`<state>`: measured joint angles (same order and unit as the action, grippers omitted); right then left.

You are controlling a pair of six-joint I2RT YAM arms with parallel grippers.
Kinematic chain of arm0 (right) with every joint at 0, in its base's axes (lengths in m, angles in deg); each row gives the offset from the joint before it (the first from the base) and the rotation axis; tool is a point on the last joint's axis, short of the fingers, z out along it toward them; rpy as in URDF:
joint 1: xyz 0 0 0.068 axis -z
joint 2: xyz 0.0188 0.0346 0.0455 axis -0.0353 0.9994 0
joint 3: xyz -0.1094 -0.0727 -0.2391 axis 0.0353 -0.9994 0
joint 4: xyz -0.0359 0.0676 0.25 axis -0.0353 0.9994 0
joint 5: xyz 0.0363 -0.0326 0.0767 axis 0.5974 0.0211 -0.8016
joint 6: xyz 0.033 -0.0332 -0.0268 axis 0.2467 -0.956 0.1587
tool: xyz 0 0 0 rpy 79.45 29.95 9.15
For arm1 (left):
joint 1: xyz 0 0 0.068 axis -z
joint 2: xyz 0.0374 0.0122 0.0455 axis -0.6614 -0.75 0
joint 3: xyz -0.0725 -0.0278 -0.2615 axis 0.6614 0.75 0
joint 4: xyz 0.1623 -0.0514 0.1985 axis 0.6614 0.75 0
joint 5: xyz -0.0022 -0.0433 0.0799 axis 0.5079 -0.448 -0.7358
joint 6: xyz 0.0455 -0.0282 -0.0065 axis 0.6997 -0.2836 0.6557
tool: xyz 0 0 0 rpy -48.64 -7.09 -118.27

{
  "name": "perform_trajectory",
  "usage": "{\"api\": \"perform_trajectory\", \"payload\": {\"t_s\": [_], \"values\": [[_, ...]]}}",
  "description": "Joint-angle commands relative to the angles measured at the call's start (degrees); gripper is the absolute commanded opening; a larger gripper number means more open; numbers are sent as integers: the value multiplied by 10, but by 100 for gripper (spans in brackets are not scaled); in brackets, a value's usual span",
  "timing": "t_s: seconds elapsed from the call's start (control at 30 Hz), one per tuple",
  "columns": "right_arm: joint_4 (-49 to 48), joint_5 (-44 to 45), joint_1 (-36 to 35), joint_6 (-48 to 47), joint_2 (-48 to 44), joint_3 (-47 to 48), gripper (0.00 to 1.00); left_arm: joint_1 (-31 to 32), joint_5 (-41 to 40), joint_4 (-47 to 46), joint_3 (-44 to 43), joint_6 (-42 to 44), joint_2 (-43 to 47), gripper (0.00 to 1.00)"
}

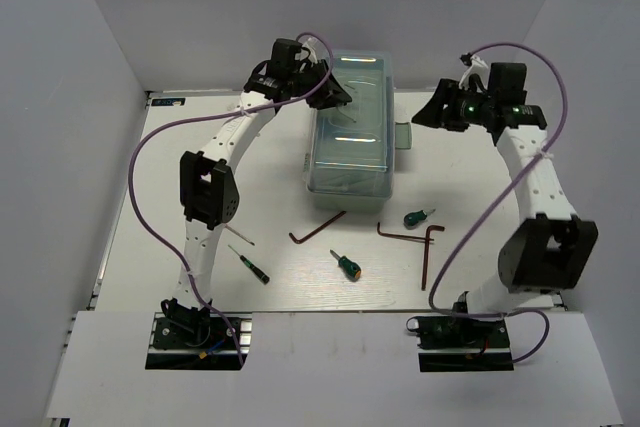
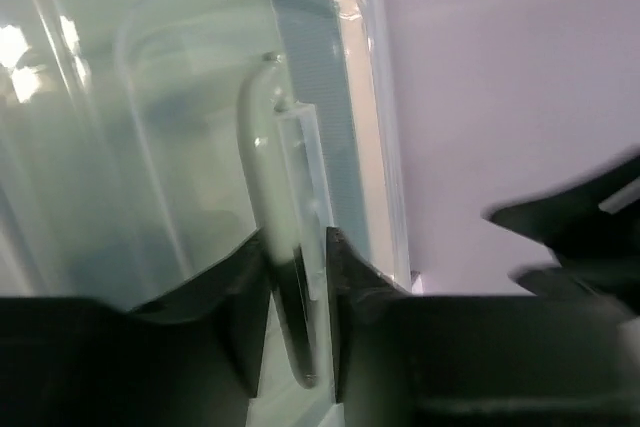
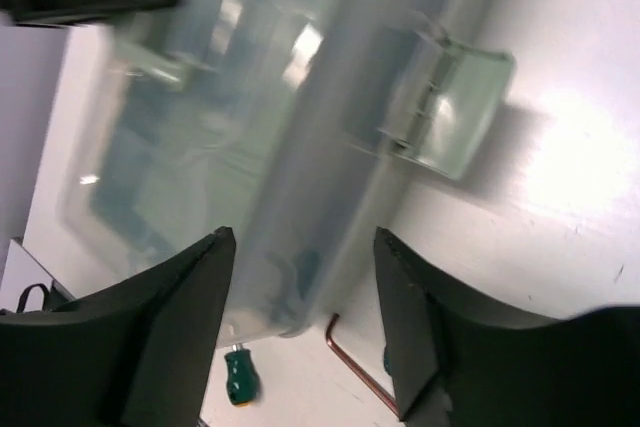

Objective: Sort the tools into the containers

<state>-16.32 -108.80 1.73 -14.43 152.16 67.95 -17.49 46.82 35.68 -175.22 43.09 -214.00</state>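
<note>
The pale green toolbox [image 1: 350, 132] with its clear lid stands at the table's middle back. My left gripper [image 1: 335, 89] is at the box's far left top. In the left wrist view it [image 2: 298, 277] is shut on the lid's pale handle [image 2: 262, 167]. My right gripper [image 1: 432, 112] is open and empty just right of the box; in the right wrist view it [image 3: 305, 287] hovers over the box's side [image 3: 250, 97], near the latch [image 3: 455, 112]. On the table lie three hex keys [image 1: 318, 228] [image 1: 425, 242], two green-handled screwdrivers [image 1: 347, 265] [image 1: 418, 216] and thin screwdrivers [image 1: 252, 265].
White walls close the table in on the left, back and right. The side latch [image 1: 402, 134] sticks out of the box's right side. A green screwdriver [image 3: 238, 384] and a hex key [image 3: 360, 367] show below the box in the right wrist view.
</note>
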Motion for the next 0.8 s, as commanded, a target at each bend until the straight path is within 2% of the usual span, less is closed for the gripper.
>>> {"api": "perform_trajectory", "payload": {"t_s": [0.0,0.07,0.1,0.2,0.37,0.53,0.77], "values": [[17,0,24,14,69,-16,65,1,-56,63,18,31,-27,29],[4,-16,28,26,96,-7,66,1,-56,63,18,31,-27,19],[3,-31,32,27,131,-4,66,1,-56,63,18,31,-27,11],[0,-48,33,12,181,23,66,1,-56,63,18,31,-27,1],[-2,-47,32,-5,230,51,65,1,-51,57,30,31,-16,0],[-37,-85,30,18,269,63,65,6,-39,64,36,31,-11,0],[-67,-102,28,37,347,84,56,6,0,31,36,25,-5,0]]}}
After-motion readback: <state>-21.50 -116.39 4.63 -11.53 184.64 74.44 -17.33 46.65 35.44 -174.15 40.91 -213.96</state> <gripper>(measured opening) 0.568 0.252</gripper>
